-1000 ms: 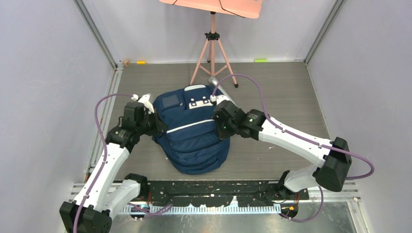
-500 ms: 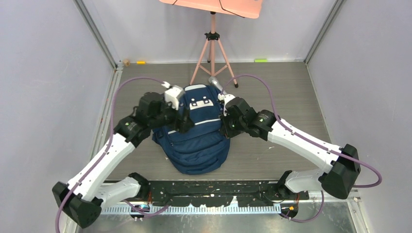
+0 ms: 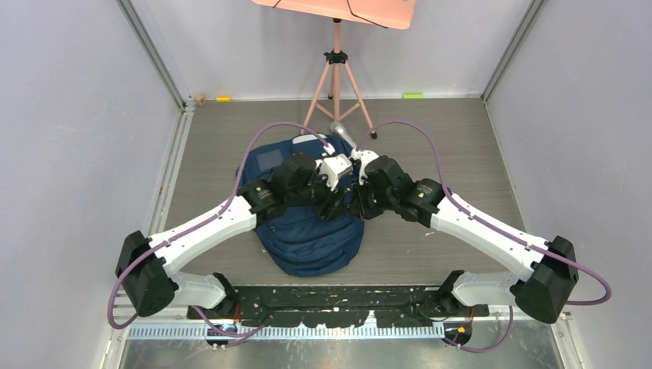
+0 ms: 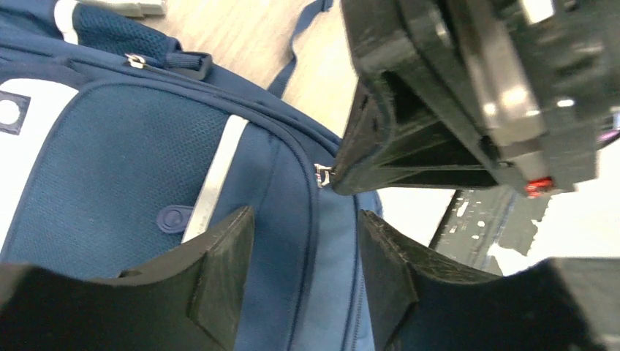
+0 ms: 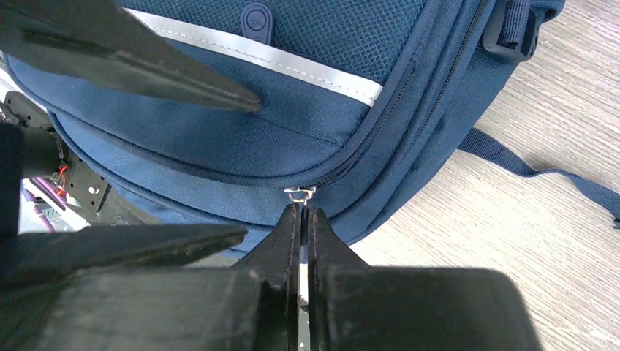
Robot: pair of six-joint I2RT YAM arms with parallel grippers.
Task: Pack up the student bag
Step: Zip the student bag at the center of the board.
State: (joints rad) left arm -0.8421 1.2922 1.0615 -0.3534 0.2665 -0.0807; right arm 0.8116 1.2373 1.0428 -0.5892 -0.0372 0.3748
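Navy student bag (image 3: 307,242) lies on the counter (image 3: 438,146) between your arms. Your right pincer (image 5: 302,213) is clenched on its zipper pull (image 5: 299,193); your left pincer (image 4: 303,218) stands released over the bag.

Pink tripod (image 3: 336,56) on grey floor (image 3: 461,154)

Student bag (image 3: 311,246) front beneath left arm (image 3: 207,227), right arm (image 3: 477,231)
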